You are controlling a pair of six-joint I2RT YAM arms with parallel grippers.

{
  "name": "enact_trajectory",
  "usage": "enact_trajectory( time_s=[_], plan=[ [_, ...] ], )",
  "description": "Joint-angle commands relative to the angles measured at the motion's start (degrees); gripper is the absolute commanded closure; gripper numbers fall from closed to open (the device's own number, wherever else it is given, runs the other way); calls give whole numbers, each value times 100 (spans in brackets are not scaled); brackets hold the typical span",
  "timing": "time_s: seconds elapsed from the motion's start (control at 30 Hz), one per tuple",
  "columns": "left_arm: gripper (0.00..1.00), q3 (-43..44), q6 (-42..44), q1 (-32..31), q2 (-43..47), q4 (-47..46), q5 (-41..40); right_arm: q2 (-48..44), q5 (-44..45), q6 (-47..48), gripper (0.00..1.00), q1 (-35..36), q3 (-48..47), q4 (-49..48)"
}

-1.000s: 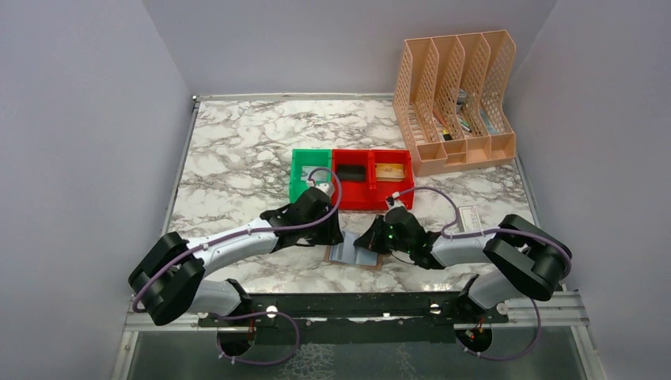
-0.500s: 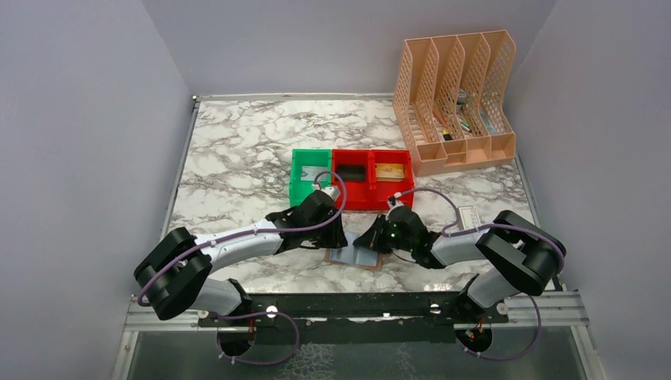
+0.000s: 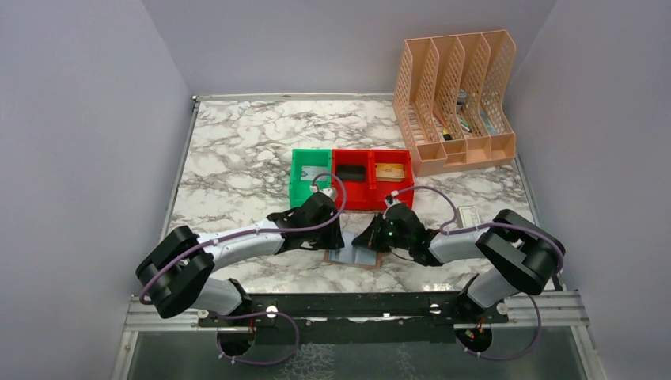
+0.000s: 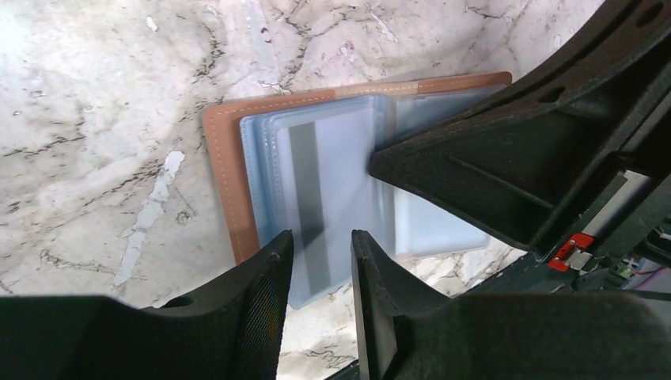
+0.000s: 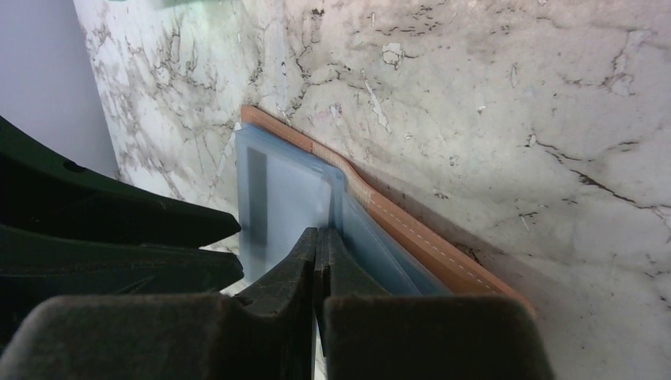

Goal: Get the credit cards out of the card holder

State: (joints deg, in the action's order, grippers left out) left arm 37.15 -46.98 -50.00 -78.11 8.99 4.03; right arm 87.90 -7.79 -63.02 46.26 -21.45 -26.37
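- The card holder [image 3: 354,257] lies open on the marble table [image 3: 237,150] at 6 o'clock, near the front edge, with its brown cover down and its pale blue sleeves up.
- The left gripper [image 3: 335,241] reaches in from the holder's 9 o'clock. Its fingers [image 4: 269,277] stand slightly apart, and a striped card [image 4: 312,190] that lies inside a sleeve shows through the gap. The fingers pinch nothing.
- The right gripper [image 3: 369,239] sits at the holder's 3 o'clock with its jaws pressed together and its tips touching the blue sleeves. Whether a thin leaf is caught between them cannot be told.
- At the holder's 12 o'clock stand a green bin [image 3: 296,176] and two red bins [image 3: 372,202] — a black card [image 3: 350,172] lies in the middle one and a gold card [image 3: 388,170] in the right one.
- A peach file rack [image 3: 459,95] stands at 1 o'clock, in the far corner.
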Motion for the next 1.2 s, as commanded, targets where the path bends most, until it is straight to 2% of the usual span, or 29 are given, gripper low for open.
enact_trajectory(
  time_s=[0.0,0.37,0.93,1.17],
  plan=[
    [63,176,26,-28,167,247,-420,251,592,476,99,-3,199,1282],
    [65,226,-13,-81,22,242,-225,498,428,414,99,-12,225,1108],
    [67,53,-142,-102,-345,-309,352,493,279,608,99,-21,30,1266],
    [68,100,-126,-102,-106,-127,112,447,300,730,86,-21,-230,1723]
  ],
)
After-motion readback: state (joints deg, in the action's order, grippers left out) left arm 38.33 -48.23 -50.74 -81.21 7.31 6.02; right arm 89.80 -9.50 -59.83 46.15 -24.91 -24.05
